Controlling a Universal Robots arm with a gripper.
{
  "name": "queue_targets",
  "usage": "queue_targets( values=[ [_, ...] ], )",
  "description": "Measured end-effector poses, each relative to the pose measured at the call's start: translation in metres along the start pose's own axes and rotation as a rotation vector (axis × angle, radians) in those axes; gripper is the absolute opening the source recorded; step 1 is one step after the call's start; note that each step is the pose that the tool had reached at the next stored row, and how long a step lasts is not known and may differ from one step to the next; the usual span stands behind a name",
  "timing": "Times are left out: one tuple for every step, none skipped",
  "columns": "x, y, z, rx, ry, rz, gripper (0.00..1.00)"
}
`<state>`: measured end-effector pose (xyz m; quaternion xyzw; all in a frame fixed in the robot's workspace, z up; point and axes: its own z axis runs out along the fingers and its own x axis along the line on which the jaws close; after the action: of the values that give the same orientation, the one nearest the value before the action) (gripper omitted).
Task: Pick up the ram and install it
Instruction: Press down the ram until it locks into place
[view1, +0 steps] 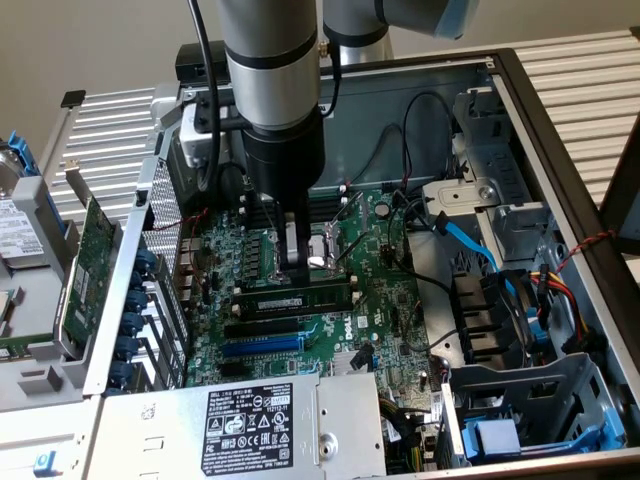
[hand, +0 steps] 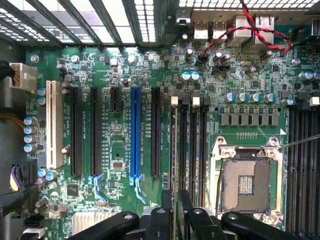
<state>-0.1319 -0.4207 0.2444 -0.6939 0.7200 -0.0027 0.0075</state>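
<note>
Entry: gripper is pinching the ram at mid-length between its narrowed fingers, the stick standing on edge directly below it over the DIMM slots beside the CPU socket, long axis running along the slots.

Arm vertical, wrist pointing straight down; gripper clamped narrowly on ram.
</note>
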Motion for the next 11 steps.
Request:
queue_targets(
  values=[
    [0.0,0.0001,-0.0001,-0.0035,0.0003,0.0,0.18],
    [0.0,0.0001,-0.0001,-0.0046,0.0004,0.0,0.12],
    [0.0,0.0001,0.0,-0.0045,0.0003,0.0,0.1],
    [0.0,0.0,0.0,-0.0045,0.0003,0.0,0.1],
    [-0.0001,0.0,0.0003,-0.0046,0.0001,0.0,0.1],
    [-0.0003,-0.0001,0.0006,-0.0046,0.0001,0.0,0.1],
    [-0.0004,-0.0002,0.001,-0.0046,0.0001,0.0,0.1],
    [-0.0005,-0.0003,0.0016,-0.0046,0.0001,0.0,0.1],
    [-0.0006,-0.0004,0.0022,-0.0046,0.0001,0.0,0.1],
    [-0.0007,-0.0005,0.003,-0.0052,0.0002,0.0,0.1],
    [-0.0009,-0.0007,0.0038,-0.0062,0.0003,0.001,0.1]
  ],
)
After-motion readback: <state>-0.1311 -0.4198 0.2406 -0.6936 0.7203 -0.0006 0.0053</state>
